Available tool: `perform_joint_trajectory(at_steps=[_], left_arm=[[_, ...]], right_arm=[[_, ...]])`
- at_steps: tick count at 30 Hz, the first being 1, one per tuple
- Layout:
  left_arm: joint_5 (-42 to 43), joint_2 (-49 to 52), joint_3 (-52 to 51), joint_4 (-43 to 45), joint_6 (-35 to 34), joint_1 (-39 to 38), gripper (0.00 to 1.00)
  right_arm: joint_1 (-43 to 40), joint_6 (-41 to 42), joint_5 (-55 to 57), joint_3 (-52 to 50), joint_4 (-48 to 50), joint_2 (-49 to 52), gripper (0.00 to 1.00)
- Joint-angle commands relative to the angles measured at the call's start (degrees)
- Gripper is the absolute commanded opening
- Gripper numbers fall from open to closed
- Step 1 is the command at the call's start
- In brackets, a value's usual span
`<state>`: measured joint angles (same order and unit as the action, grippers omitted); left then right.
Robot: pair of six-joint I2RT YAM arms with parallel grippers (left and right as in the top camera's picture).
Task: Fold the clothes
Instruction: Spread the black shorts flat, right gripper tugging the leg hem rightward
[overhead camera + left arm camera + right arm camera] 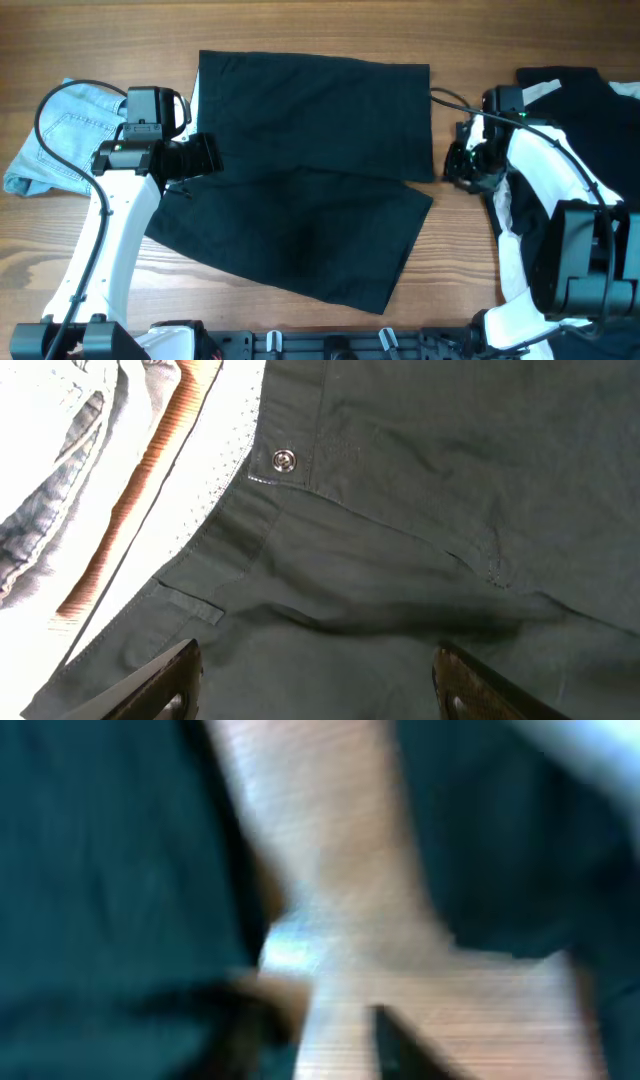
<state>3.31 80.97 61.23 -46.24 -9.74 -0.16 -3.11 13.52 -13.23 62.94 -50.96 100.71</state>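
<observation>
Shorts [310, 170], black and wide-legged, lie spread flat on the table [470, 270] between your two pincers. Their long axis runs across from one pincer to the other. The waistband end sits directly under the left pincer [205, 155]. The two legs run away from it: the far leg goes straight across, and the near leg splays off at an angle toward the table's front edge.

In the left wrist view the fingers [165, 685] are spread wide with nothing between them. Dark cloth lies just below, and the waistband's snap [284, 458] is ahead of the tips and a little to one side.

The right pincer [462, 168] sits just beside the hem of the far leg, off the cloth and over bare wood. Its wrist view is badly blurred, so you cannot tell whether it is spread or pressed together.

My judgement is that the fold has not begun, since both legs are laid out single. Each arm is close to its own end of the garment. The coming move probably turns on that, with the left taking the waistband and the right taking a hem.

Farther out, behind the left pincer, lies a pale denim garment [60, 135]. Behind the right pincer, well clear of the shorts, sits a heap of black and off-white clothes [585, 110].
</observation>
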Motion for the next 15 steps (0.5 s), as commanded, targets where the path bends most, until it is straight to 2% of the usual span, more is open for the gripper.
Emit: perform_joint_trajectory(at_steps=[1,2,5,6,8,10,11,15], left_arm=[[-0.37,-0.92,-0.15,0.33,0.31,-0.07,0.74],[-0.37,-0.92,-0.15,0.39,0.31,-0.07,0.74],[-0.37,-0.92,-0.15,0.37,0.31,-0.07,0.74],[-0.37,-0.92,-0.15,0.37,0.28,-0.07,0.75],[-0.37,-0.92,-0.15,0.35,0.28,-0.07,0.75],[-0.37,-0.92,-0.15,0.37,0.28,-0.07,0.75],[-0.37,-0.92,-0.13,0.39,0.31,-0.07,0.75],[-0.37,-0.92,-0.15,1.2,0.28,-0.07,0.74]], right_arm=[[0.92,-6.05,-10.64,-0.61,-3.78,-0.26,0.52],[1.75,-5.97,-10.64,-1.88,-3.63,-0.15,0.51],[3.56,-1.99,-10.86,-5.77,1.14,0.0,0.4],[3.85,-1.36,-10.82,-6.99,2.64,0.0,0.4],[4.33,-0.85,-10.8,-10.47,6.12,0.02,0.45],[4.33,-1.44,-10.8,-11.15,7.93,0.0,0.12],[4.15,-1.55,-9.31,-10.08,8.09,-0.24,0.04],[0.79,3.23,6.21,0.5,8.11,-0.76,0.05]])
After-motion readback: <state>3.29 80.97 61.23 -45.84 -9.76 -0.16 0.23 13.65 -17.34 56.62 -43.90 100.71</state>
